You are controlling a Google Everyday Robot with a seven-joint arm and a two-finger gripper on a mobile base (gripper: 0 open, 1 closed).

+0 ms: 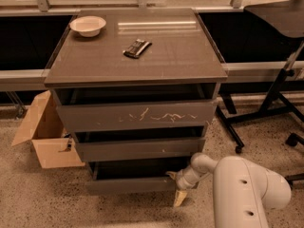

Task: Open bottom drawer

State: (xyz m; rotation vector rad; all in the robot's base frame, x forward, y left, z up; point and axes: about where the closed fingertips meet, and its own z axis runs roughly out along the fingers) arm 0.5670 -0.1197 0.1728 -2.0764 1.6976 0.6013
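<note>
The bottom drawer (128, 185) is the short, plain dark front at the foot of the cabinet. It stands pulled out a little, with a dark gap above it. My gripper (176, 186) is at the right end of this front, on the white arm (242, 194) that comes in from the lower right. One finger lies over the front's top edge and the cream finger (180, 197) sits below it, so the gripper is closing on that end. The mid-sized drawer (140, 148) and the tall scratched drawer (137, 115) are above.
On the cabinet top (166, 61) lie a white bowl (88, 25) and a dark small object (137, 48). An open cardboard box (45, 137) stands on the floor to the left. A black stand's legs (266, 113) are to the right.
</note>
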